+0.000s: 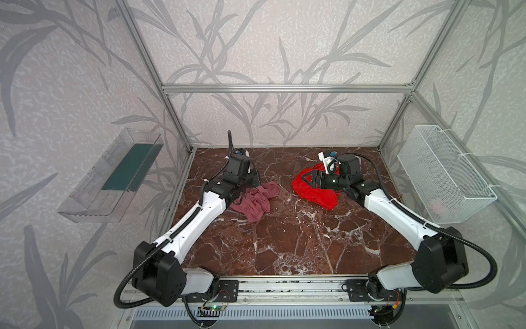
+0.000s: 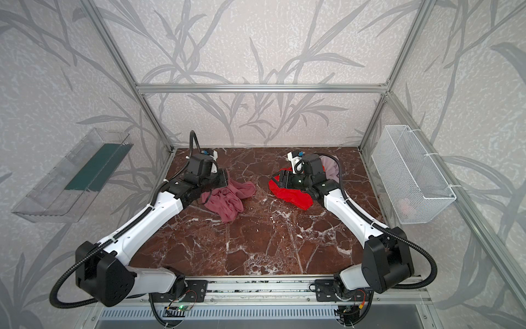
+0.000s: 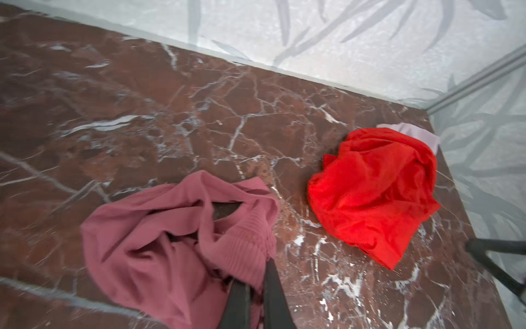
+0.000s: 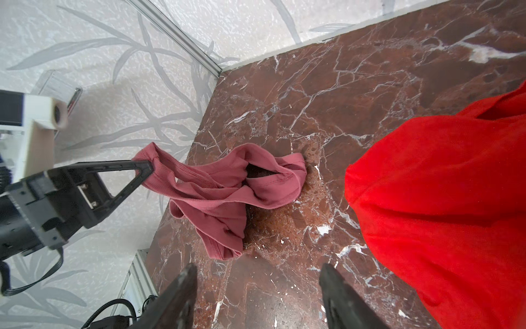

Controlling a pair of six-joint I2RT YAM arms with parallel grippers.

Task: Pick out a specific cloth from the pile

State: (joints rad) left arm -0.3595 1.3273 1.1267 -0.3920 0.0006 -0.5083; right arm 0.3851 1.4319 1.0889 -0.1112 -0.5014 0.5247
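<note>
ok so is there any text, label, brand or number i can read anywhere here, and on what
No text can be read.
The dusty rose cloth, red cloth, wire basket and clear tray carry no print.
The pale marks on the left arm's wrist and the right arm's wrist are too small to read.

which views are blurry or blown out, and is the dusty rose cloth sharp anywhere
Left wrist view: smeared toward its edges, the dusty rose cloth soft. Right wrist view: that cloth's ribbing is crisp, the red cloth oversaturated with folds flattened, the right claw close and blurred. Both top views: even light, faint shadows, everything fairly sharp.
</note>
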